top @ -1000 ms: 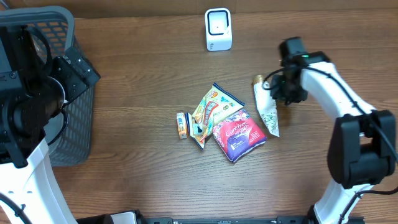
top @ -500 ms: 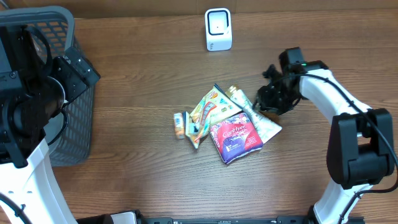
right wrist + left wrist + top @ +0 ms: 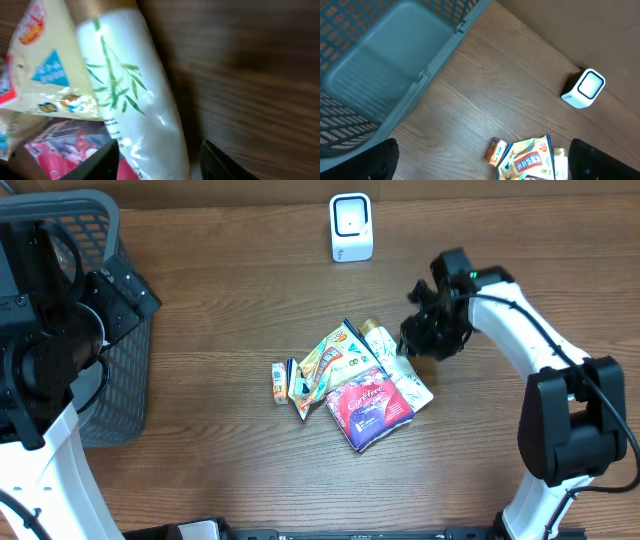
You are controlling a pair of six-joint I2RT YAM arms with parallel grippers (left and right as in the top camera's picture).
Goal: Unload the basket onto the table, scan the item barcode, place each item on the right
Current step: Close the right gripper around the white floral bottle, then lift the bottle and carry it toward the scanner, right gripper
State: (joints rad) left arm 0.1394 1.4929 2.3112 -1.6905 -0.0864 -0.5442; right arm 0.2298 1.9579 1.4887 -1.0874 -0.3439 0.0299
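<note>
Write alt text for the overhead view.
The right hand reaches down over a white tube at the edge of a central pile of snack packets. A white scanner stands behind them, a grey basket at the left.

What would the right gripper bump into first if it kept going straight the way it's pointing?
Most likely the white tube with green leaves: in the wrist view it lies straight ahead, between the open fingers of the right gripper. The yellow snack bag sits off to the side.

Bare tabletop [image 3: 230, 310] between scanner [image 3: 351, 227] and packet pile [image 3: 350, 375]
</note>
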